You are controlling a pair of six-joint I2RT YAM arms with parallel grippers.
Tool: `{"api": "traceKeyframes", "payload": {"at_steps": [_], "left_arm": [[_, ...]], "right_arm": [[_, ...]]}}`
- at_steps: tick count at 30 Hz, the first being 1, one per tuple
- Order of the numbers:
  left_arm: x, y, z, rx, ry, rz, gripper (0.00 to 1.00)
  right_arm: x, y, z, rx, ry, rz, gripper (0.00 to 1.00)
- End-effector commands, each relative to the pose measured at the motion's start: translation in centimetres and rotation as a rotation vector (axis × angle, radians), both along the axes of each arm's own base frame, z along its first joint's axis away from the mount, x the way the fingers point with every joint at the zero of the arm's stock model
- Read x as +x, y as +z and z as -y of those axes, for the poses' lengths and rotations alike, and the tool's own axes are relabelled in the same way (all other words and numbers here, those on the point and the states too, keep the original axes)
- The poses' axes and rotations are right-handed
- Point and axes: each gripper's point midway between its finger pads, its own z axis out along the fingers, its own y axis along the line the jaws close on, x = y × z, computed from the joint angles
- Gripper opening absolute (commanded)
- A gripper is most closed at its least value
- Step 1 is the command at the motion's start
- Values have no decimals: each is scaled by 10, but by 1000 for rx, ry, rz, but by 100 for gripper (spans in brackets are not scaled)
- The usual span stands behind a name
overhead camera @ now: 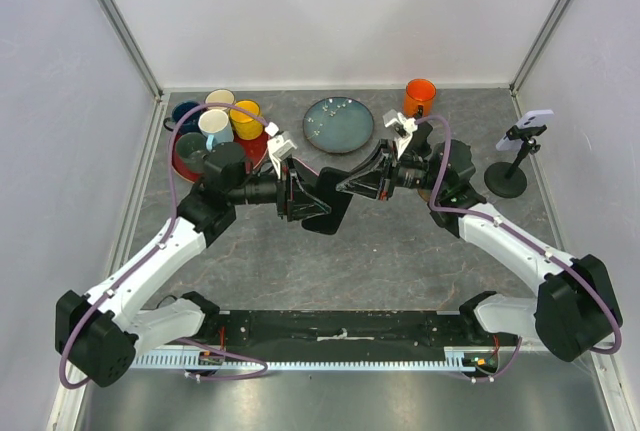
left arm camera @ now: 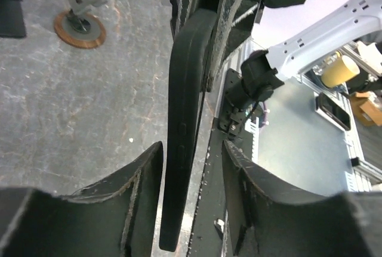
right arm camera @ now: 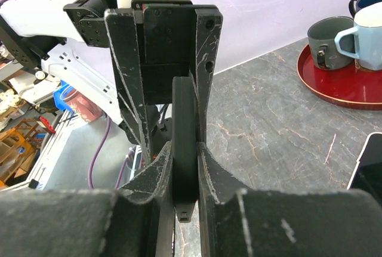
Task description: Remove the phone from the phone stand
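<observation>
A black phone [overhead camera: 328, 213] hangs on edge above the middle of the table, between the two arms. My right gripper [overhead camera: 350, 183] is shut on it, and in the right wrist view both pads press the phone [right arm camera: 184, 126] at the gripper [right arm camera: 184, 149]. My left gripper [overhead camera: 300, 196] straddles the other end. In the left wrist view the phone [left arm camera: 185, 90] lies against one finger, with a gap to the other, so the gripper [left arm camera: 191, 149] is open. The black phone stand [overhead camera: 507, 166] stands at the far right, with a pale lilac phone on top.
A red tray [overhead camera: 180, 166] with several mugs sits at the back left. A dark blue plate [overhead camera: 338, 124] and an orange mug [overhead camera: 420, 96] stand at the back. A brown disc base [left arm camera: 79, 28] and a white-edged flat slab [right arm camera: 367, 164] lie on the table near the arms.
</observation>
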Motion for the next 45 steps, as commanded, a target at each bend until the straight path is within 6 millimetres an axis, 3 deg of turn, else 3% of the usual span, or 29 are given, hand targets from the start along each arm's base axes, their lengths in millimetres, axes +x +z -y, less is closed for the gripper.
{"api": "traceKeyframes", "payload": {"at_steps": [1, 3, 4, 5, 7, 8, 9, 11, 12, 15, 19, 20, 21, 23, 26, 32, 36, 40, 41, 42, 45], "left_arm": [[-19, 0, 4, -26, -84, -27, 39], [-20, -1, 4, -24, -83, -26, 25], [-19, -1, 4, -23, -79, -25, 9], [-18, -1, 4, -24, -67, -19, 2], [-15, -2, 3, -22, -49, -13, 2], [-14, -1, 2, -26, -35, -5, 2], [-13, -4, 2, -24, -26, -8, 2], [-10, -2, 1, -37, 5, -3, 2], [-8, -7, 0, -34, 21, -17, 2], [5, -13, -5, -38, 133, -49, 2], [35, -34, -26, -14, 420, -144, 2], [51, -42, -39, -14, 563, -195, 2], [56, -56, -50, 3, 640, -242, 2], [68, -63, -72, -37, 815, -318, 2], [76, -95, -108, -73, 1047, -448, 2], [82, -122, -153, -246, 1322, -591, 2], [86, -146, -164, -282, 1419, -685, 2], [100, -162, -151, -300, 1396, -782, 2], [107, -156, -148, -340, 1380, -774, 2], [110, -168, -146, -319, 1391, -795, 2], [123, -176, -141, -344, 1394, -818, 2]], "right_arm": [[-11, 21, 1, 51, 33, 97, 0], [-12, 20, 0, 49, 37, 91, 0], [-10, 20, 0, 49, 32, 92, 0], [-10, 19, 0, 48, 32, 86, 1], [-10, 17, -1, 44, 29, 79, 10], [-9, 17, -1, 43, 29, 78, 18], [-9, 16, -1, 42, 27, 80, 38], [-8, 15, 0, 35, 17, 82, 56], [-6, 16, 0, 36, 0, 82, 71], [4, 16, 4, 23, -82, 88, 98], [26, 9, 15, -34, -256, 82, 98], [27, 13, 20, -35, -292, 97, 98], [32, 11, 24, -47, -337, 107, 98], [43, 11, 35, -55, -442, 102, 98], [49, 8, 45, -71, -520, 89, 98], [49, 6, 56, -54, -588, 83, 98], [49, 7, 61, -54, -612, 91, 98], [46, 7, 62, -51, -626, 104, 98], [45, 6, 62, -57, -626, 114, 98], [45, 4, 62, -64, -632, 112, 98], [43, 3, 62, -73, -635, 124, 98]]}}
